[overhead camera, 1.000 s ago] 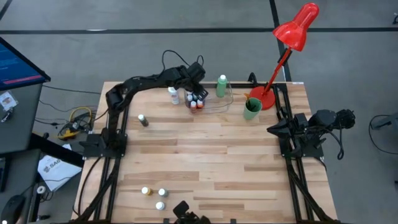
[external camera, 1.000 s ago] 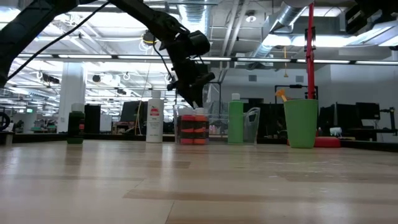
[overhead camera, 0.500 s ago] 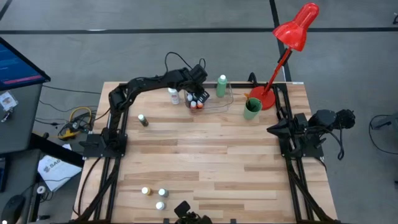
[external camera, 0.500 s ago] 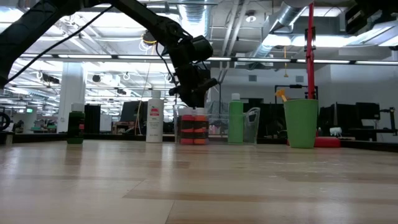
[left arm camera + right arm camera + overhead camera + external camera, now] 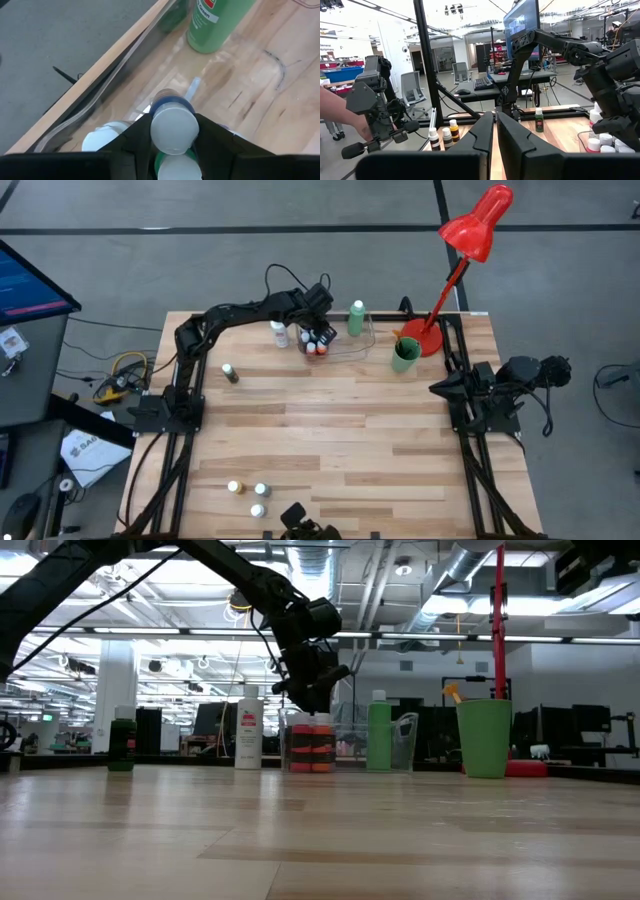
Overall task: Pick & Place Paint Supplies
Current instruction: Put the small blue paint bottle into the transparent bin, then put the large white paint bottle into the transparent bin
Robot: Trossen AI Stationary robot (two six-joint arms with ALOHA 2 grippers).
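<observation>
Table (image 5: pixel 330 430) of light wood planks, red desk lamp (image 5: pixel 470 240) at the far right corner, green plastic cup (image 5: pixel 404 354) beside its base.

Left arm reaches from its near-left mount out to the far edge, elbow high, wrist tipped down over the clear plastic tray (image 5: pixel 345 345). Left gripper (image 5: pixel 318 330) hangs right above the cluster of small white-capped bottles (image 5: pixel 316 342) in the tray's left end. Wrist view: fingers flank a small blue bottle with a white cap (image 5: pixel 173 122), cap facing the camera, long axis vertical, bottle upright. Fingers sit right against the cap's sides; can't tell whether they are pinching it or just clear.

Tall green bottle with a white cap (image 5: pixel 356 318) stands upright on the tray's far side. Tall white bottle with a red label (image 5: pixel 279 334) stands upright just left of the tray. Both long axes vertical.

Small dark green bottle (image 5: pixel 230 373) stands alone, well left of the tray. Three more small bottles (image 5: pixel 249 495) are grouped at the near edge, upright.

Right arm is parked folded at the right edge, right gripper (image 5: pixel 495 127) level, pointing across the table, fingers pressed together, nothing between them.
</observation>
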